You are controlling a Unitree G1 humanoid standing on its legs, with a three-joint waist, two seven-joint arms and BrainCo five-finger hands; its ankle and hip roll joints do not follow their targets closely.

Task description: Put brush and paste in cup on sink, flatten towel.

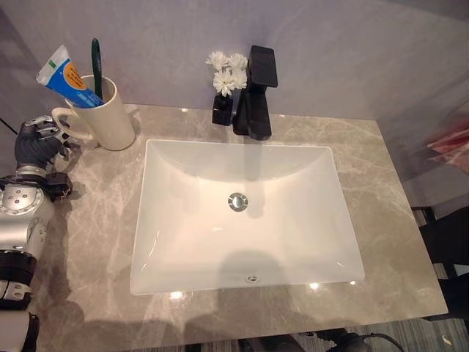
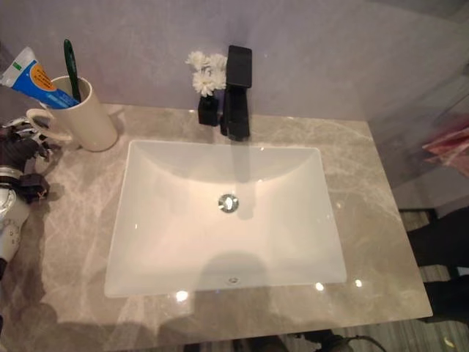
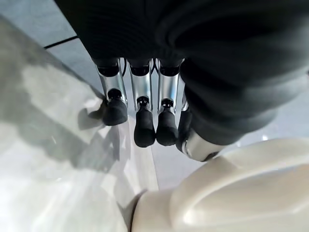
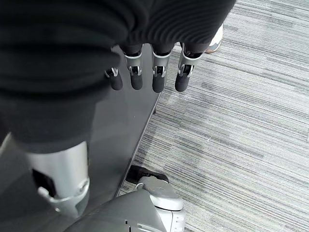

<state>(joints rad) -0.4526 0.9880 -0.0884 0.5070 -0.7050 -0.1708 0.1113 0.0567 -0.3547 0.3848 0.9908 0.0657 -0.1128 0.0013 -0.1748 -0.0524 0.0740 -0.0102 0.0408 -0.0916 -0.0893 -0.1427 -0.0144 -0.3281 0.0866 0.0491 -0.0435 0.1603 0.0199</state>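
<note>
Two of the task's things already stand in the cup (image 1: 102,110): the toothpaste tube (image 1: 67,78) leans out over the rim on the side away from the tap (image 1: 256,92), and the dark green brush (image 1: 96,62) rises nearly upright beside it, its long axis vertical. The cup sits on the grey marble bench (image 1: 381,220) just off the back corner of the white sink (image 1: 242,213), with its handle turned away from the sink.

By the eye views, the left hand (image 1: 40,147) is just beside that handle, on the far side of the cup from the sink. In its own wrist view the fingers (image 3: 144,123) are curled nearly shut, side by side, holding nothing, with the cream curve of the cup close in front of them. So the cup lies directly between this hand and the sink, and the left is plainly the nearer arm.

The right hand (image 4: 145,79) hangs low over striped carpet (image 4: 241,121), its fingers loose and likewise empty, beside a dark panel.

A small black vase of white flowers (image 1: 226,81) stands touching close to the tap.

I judge the brush-and-paste step done. No towel can be made out on the bench, so where the flattening step must go I cannot tell.
</note>
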